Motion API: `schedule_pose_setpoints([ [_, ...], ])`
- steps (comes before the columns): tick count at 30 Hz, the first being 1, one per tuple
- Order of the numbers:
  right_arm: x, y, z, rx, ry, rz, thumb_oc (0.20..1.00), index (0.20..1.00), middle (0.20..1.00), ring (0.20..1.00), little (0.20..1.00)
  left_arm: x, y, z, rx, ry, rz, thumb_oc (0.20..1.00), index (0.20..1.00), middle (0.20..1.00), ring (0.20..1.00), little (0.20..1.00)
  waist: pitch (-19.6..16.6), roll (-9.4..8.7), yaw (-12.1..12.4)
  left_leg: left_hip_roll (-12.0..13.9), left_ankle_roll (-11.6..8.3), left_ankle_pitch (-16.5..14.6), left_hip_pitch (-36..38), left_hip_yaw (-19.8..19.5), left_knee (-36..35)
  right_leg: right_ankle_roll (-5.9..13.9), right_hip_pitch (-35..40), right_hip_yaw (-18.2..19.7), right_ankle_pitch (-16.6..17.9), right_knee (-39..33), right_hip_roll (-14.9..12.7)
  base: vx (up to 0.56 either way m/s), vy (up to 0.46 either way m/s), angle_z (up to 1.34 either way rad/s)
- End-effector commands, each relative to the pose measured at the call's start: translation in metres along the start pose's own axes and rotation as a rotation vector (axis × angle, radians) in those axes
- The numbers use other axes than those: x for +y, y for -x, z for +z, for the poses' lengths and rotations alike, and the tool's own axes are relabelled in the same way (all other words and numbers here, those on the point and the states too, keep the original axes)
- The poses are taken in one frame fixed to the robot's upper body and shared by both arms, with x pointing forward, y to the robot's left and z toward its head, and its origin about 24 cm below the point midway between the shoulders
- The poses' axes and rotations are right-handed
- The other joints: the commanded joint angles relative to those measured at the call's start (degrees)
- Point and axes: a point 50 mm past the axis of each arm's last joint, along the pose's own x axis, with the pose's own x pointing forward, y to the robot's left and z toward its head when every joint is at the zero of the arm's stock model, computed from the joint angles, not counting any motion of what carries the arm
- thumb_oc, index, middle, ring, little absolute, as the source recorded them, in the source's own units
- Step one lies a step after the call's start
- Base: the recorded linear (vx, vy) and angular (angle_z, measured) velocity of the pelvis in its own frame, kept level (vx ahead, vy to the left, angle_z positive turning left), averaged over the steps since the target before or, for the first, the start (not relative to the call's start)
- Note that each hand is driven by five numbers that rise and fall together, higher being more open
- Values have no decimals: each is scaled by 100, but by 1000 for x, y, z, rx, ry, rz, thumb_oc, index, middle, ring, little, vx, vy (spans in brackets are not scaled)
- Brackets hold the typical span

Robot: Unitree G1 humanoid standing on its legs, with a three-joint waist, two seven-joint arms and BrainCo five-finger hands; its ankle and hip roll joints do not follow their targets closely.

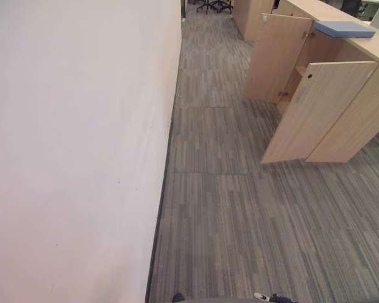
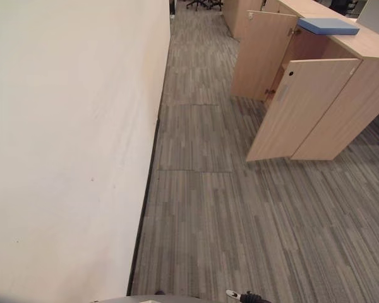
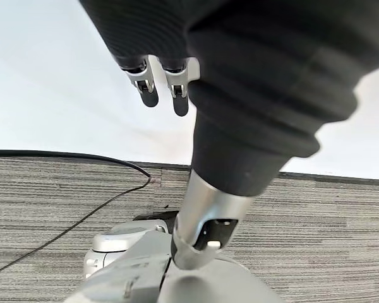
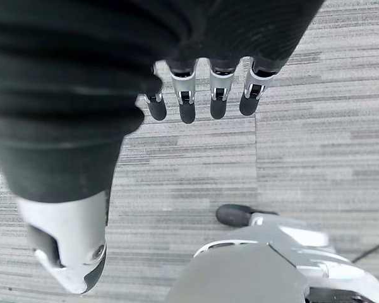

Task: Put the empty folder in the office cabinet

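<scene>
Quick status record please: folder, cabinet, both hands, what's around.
folder: blue folder lying flat on top of the cabinet
cabinet: wooden cabinet ahead on the right, both doors swung open
left hand: left hand hanging by the wall, fingers relaxed, holding nothing
right hand: right hand over the carpet, fingers straight, holding nothing
task state: folder not yet in the cabinet

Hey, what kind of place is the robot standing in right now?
Most likely an office corridor: grey striped carpet tiles, a light wooden cabinet with its doors open and a blue folder on top, and office chairs at the far end.
</scene>
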Motion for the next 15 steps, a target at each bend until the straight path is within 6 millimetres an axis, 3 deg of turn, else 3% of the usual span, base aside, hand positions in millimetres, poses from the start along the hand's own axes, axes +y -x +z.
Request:
schedule_pose_setpoints([
  [1, -11, -1, 11, -5, 2, -19, 1000, 1000, 1000, 1000, 1000, 1, -1, 4, 20, -70, -1, 1000, 1000, 1000, 1000, 1000, -92, -39, 8, 229, -316, -415, 133, 223, 13, 746, -225, -184, 232, 35, -318, 0, 0, 0],
  [15, -14, -1, 17, 12, 104, -12, 1000, 1000, 1000, 1000, 1000, 7, -3, 26, -44, -119, 3, 1000, 1000, 1000, 1000, 1000, 42, -70, 4, 314, -331, -384, 73, 175, 13, 649, -293, -196, 143, 35, -239, 22, -37, 1],
])
